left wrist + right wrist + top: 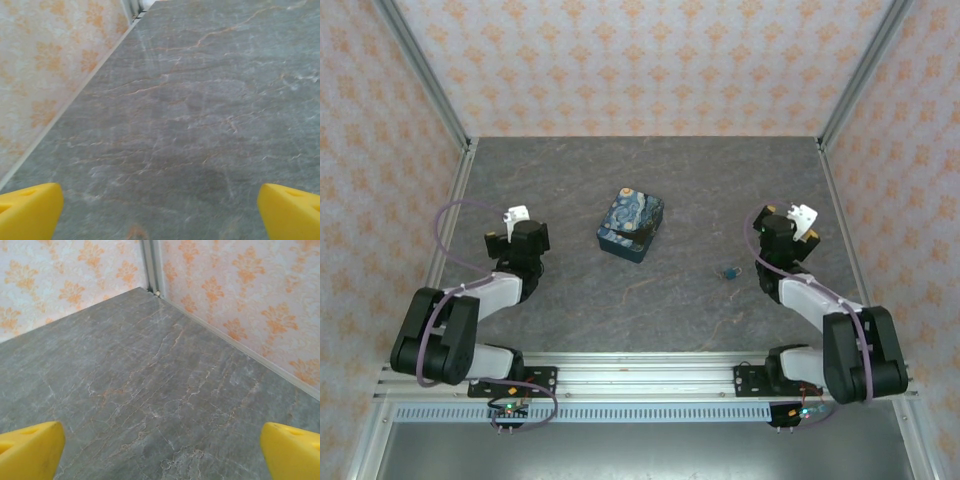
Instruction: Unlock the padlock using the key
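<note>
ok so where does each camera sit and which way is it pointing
top external: above and behind the arms, looking down at the table; left arm, right arm and padlock show.
left wrist: on the left arm, facing along the table toward the far wall; left tool tips wide apart.
right wrist: on the right arm, facing the far right corner; right tool tips wide apart.
shared: both wrist views show grey table, patterned wall, yellow tips.
</note>
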Controlling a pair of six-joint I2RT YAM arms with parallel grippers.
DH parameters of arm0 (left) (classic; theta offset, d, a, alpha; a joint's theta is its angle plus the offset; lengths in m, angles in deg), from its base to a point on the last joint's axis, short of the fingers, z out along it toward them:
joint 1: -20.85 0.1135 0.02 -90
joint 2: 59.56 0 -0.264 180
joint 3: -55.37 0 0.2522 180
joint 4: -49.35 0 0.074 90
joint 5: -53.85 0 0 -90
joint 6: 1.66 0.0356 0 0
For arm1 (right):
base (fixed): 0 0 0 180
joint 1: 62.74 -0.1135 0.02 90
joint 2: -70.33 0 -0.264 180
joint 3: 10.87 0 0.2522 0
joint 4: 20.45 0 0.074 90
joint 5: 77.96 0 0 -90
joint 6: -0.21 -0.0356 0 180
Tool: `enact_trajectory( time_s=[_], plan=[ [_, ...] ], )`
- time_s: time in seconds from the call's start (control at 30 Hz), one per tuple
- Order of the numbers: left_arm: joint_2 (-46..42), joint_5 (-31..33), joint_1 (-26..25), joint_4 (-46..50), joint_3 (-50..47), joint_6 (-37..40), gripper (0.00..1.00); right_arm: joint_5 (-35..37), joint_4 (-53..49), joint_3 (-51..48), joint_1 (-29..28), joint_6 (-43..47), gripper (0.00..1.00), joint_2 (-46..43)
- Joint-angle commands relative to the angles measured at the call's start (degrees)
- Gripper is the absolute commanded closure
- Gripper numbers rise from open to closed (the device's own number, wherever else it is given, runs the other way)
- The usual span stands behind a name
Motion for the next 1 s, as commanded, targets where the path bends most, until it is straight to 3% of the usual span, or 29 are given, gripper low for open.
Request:
enact_trajectory(
  time_s=[0.0,0.07,0.13,0.27,0.37,0.43,0.5,0.57,0.63,0.97],
  plan=[
    [2.72,-5.26,1.33,-9.91,0.41,1.15,0.00,-4.24,4.21,2.32,0.91,7.78,0.01,1.81],
    [4.32,-6.84,1.53,-12.87,-0.54,1.36,0.00,-5.50,0.45,3.29,1.20,8.81,0.01,3.00],
    [6.04,-8.04,1.52,-15.51,-1.30,1.93,0.00,-6.17,3.83,0.27,1.31,8.88,0.01,3.96],
    [6.67,-9.64,2.01,-17.12,-1.90,2.07,0.00,-9.75,26.92,-9.27,1.31,11.10,0.01,9.94],
    [6.67,-12.61,2.58,-16.17,-1.40,2.49,0.00,-15.96,40.68,-11.06,1.32,14.65,0.01,18.29],
    [6.76,-14.70,3.17,-15.41,-0.98,2.75,0.00,-19.69,23.91,-5.92,1.89,14.69,0.01,14.07],
    [6.80,-15.81,3.56,-14.94,-0.67,2.68,0.00,-21.25,23.26,-2.93,4.49,12.27,0.01,17.35],
    [6.89,-15.89,3.64,-14.80,-0.53,2.52,0.00,-24.71,15.84,-1.25,7.01,10.20,0.01,15.46],
    [6.93,-16.07,3.73,-14.66,-0.45,2.53,0.00,-24.73,20.91,-2.69,6.93,10.37,0.01,16.46],
    [6.92,-16.07,3.71,-14.82,-0.58,2.52,0.00,-25.57,20.84,-3.49,5.52,12.52,0.01,15.38]
  ],
)
